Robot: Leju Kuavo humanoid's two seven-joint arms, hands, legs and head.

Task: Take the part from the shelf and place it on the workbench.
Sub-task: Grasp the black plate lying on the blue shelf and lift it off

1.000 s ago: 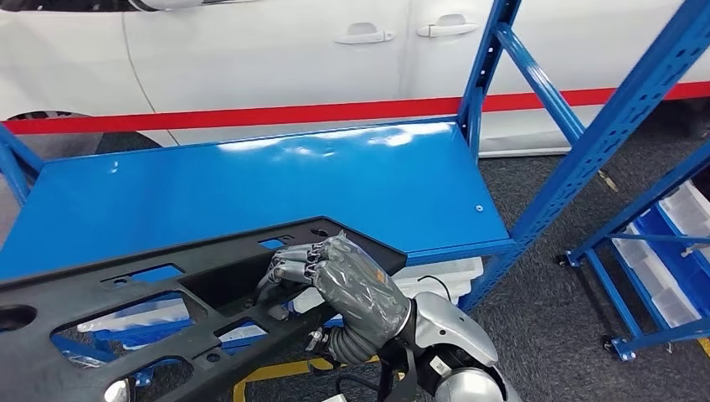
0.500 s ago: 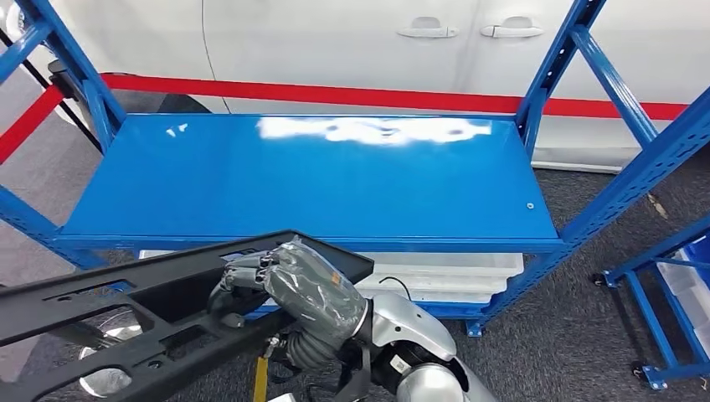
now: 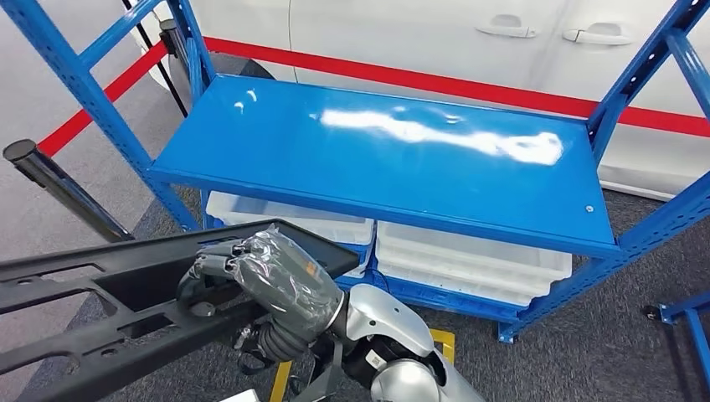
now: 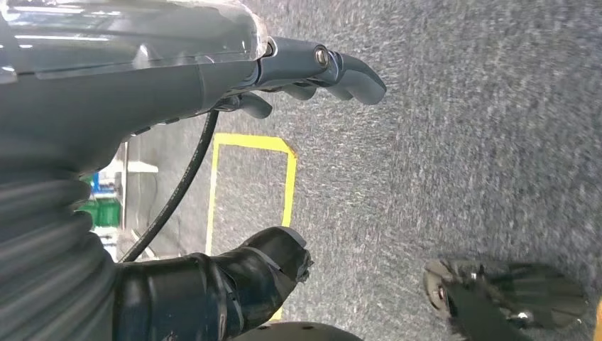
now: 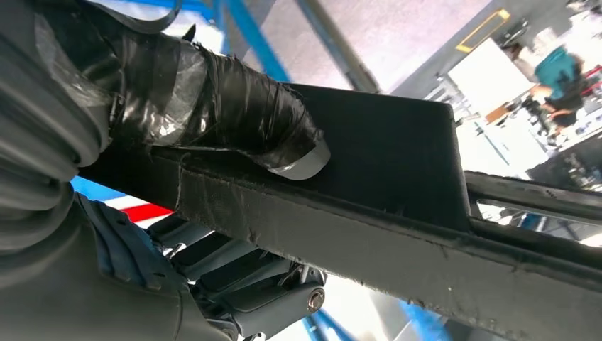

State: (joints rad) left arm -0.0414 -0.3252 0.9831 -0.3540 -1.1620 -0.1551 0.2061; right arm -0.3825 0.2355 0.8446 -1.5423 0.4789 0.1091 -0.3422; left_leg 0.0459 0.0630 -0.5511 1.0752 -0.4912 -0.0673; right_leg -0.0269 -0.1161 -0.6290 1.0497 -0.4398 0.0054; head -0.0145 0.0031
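Black plastic part (image 3: 100,310), long and pierced with cut-outs, lies across the lower left of the head view, in front of the blue shelf (image 3: 377,159) and clear of its board. The right hand (image 3: 268,280) grips the part near its right end: the fingers (image 3: 209,264) curl over the upper edge into an opening, and in the right wrist view the taped thumb (image 5: 234,121) presses flat on the part's dark face, with the grey fingers closed beneath its edge. The left hand (image 4: 213,163) hangs over grey carpet in the left wrist view; its fingers (image 4: 341,67) stretch out and stand well apart from the thumb (image 4: 263,270), with nothing between them. A yellow taped outline (image 4: 248,177) marks the carpet beneath it. Under the shelf board sit white bins (image 3: 469,264) side by side. Behind the shelf stands a white car (image 3: 469,42), with a red barrier strip (image 3: 469,88) running along its side and a black post (image 3: 59,188) leaning at the left.
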